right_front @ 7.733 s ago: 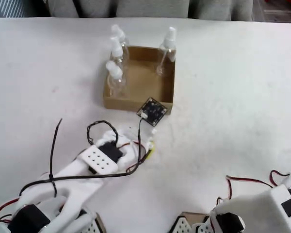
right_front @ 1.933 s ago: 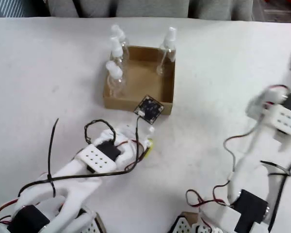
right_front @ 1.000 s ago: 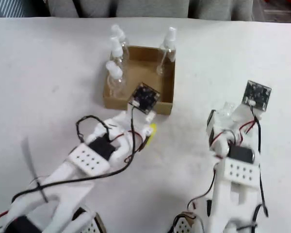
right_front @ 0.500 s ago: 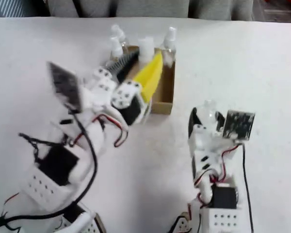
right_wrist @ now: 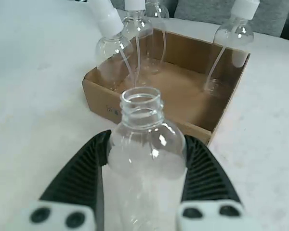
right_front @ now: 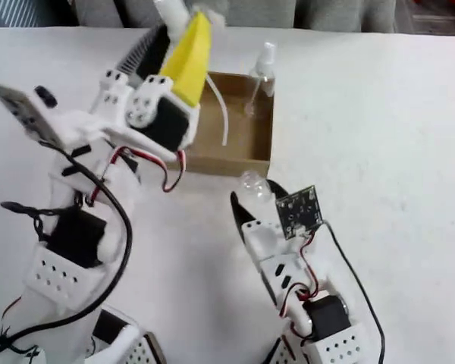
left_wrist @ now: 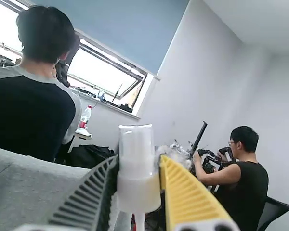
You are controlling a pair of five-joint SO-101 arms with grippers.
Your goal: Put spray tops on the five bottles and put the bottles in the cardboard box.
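White table (right_front: 379, 114), cardboard box (right_front: 235, 164) on it, window (left_wrist: 103, 74), perhaps grey seats (right_front: 235, 11) behind

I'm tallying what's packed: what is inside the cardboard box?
Four capped bottles stand in the cardboard box: three along one wall, one opposite. The left arm hides the three from the high view.

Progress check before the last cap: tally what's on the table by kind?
Bottles with spray tops on, in the box: 4
Uncapped bottle, in right gripper: 1
Loose spray top, in left gripper: 1
Cardboard box: 1
Total: 7
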